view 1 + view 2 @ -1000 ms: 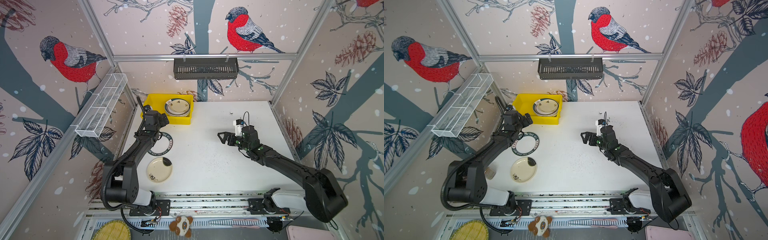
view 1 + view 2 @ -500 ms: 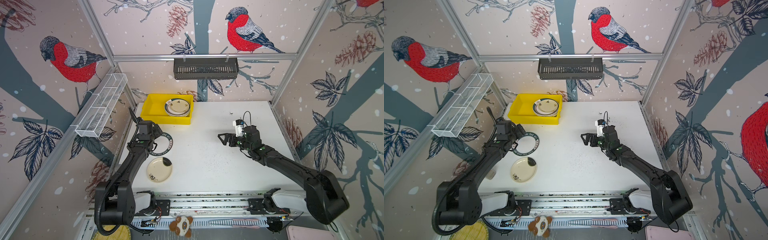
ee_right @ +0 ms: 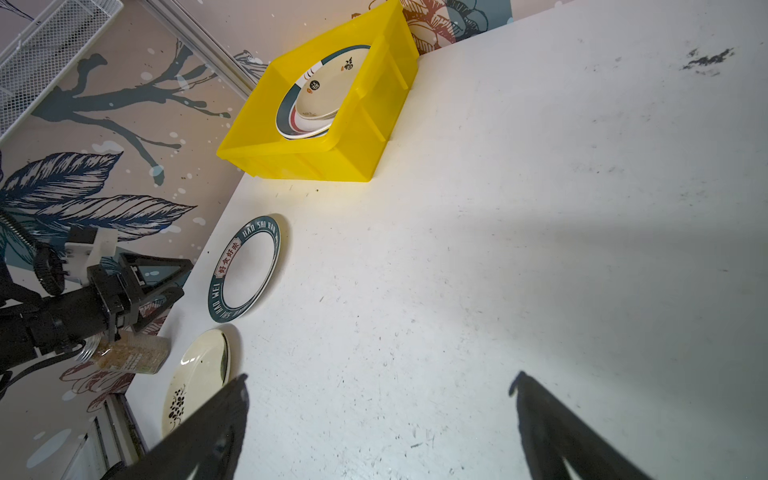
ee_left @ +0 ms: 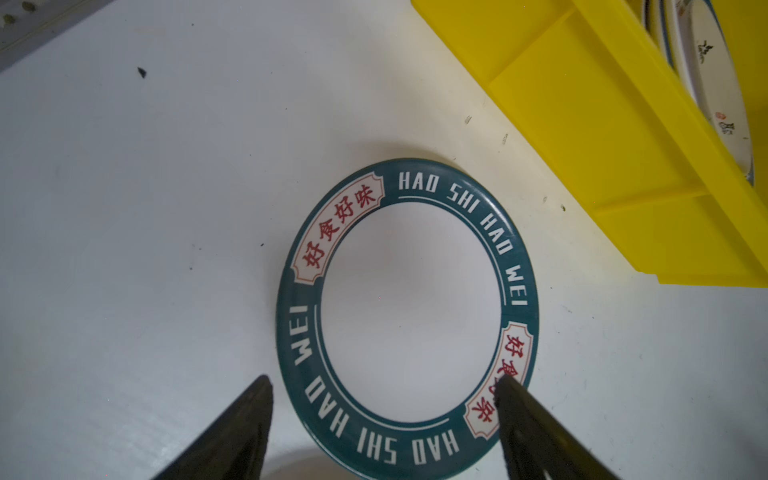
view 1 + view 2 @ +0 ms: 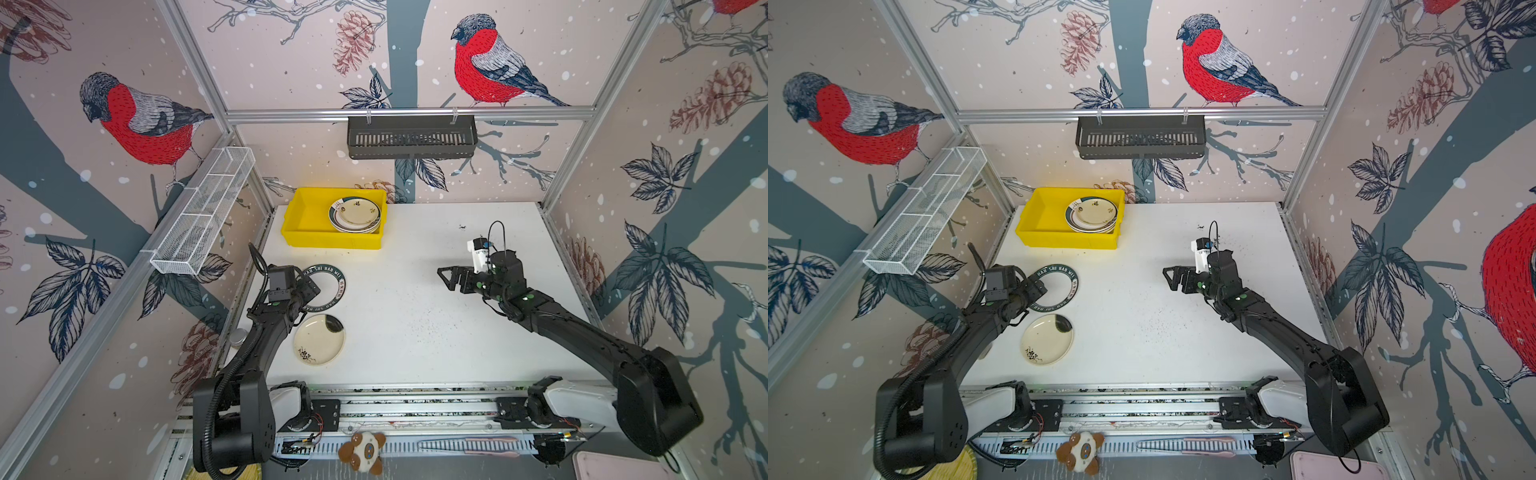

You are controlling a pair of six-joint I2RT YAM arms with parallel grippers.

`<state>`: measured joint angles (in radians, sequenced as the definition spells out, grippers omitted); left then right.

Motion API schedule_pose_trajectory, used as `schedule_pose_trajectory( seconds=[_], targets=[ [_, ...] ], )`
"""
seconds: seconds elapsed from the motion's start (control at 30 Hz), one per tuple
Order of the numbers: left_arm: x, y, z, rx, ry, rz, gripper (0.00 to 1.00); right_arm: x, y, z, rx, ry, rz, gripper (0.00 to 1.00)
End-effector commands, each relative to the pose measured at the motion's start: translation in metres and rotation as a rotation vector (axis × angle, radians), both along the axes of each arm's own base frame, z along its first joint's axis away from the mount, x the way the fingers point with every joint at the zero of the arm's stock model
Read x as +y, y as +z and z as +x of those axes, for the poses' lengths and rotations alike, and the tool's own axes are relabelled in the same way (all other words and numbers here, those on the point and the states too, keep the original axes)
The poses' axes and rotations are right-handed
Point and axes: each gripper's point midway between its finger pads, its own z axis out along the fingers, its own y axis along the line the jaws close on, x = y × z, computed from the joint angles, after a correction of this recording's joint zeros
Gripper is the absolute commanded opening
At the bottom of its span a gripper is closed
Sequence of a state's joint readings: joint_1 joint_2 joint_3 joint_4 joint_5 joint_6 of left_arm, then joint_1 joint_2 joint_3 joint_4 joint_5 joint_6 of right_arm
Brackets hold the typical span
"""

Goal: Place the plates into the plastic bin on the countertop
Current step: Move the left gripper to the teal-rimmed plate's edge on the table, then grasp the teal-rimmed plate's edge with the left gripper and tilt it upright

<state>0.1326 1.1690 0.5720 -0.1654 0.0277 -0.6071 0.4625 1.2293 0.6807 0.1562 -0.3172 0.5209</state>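
Observation:
A white plate with a dark green lettered rim [image 5: 337, 277] [image 5: 1070, 279] [image 4: 407, 316] [image 3: 245, 268] lies flat on the white countertop [image 5: 415, 332]. My left gripper [image 5: 309, 291] [image 5: 1038, 289] [image 4: 383, 381] [image 3: 180, 277] hovers open over its near-left rim. One fingertip is over the rim, the other over bare table. A cream plate [image 5: 319, 340] [image 5: 1047, 339] [image 3: 195, 374] lies nearer the front. The yellow plastic bin [image 5: 328, 241] [image 5: 1065, 240] [image 4: 602, 137] [image 3: 332, 153] at the back left holds a stack of plates [image 5: 357, 214] [image 5: 1094, 212] [image 3: 320, 91]. My right gripper [image 5: 446, 276] [image 5: 1171, 276] [image 3: 380, 377] hangs open and empty at mid table.
A black slotted basket [image 5: 411, 137] hangs on the back wall and a white wire-mesh basket [image 5: 203, 216] on the left wall. A small jar [image 5: 237, 337] [image 3: 129, 353] stands at the table's left edge under my left arm. A plush toy [image 5: 363, 453] lies beyond the front rail.
My left arm has drawn back from the yellow bin and come down over the green-rimmed plate, its jaws a little narrower. The right arm has stayed still.

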Motion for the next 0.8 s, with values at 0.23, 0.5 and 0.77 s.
schedule_pose_trajectory(
  seconds=[0.23,0.5,0.77],
  targets=[
    [-0.002,-0.021,-0.013,-0.020,0.031,-0.109,0.70,0.005,0.004,0.002,0.012,0.019,0.009,1.00],
    [0.000,-0.028,-0.008,-0.028,0.026,-0.115,0.58,0.006,0.008,0.003,0.010,0.023,0.018,0.99],
    [0.001,-0.036,-0.008,-0.005,0.018,-0.107,0.55,0.003,-0.003,0.006,0.043,0.012,0.004,0.98]
  ],
)
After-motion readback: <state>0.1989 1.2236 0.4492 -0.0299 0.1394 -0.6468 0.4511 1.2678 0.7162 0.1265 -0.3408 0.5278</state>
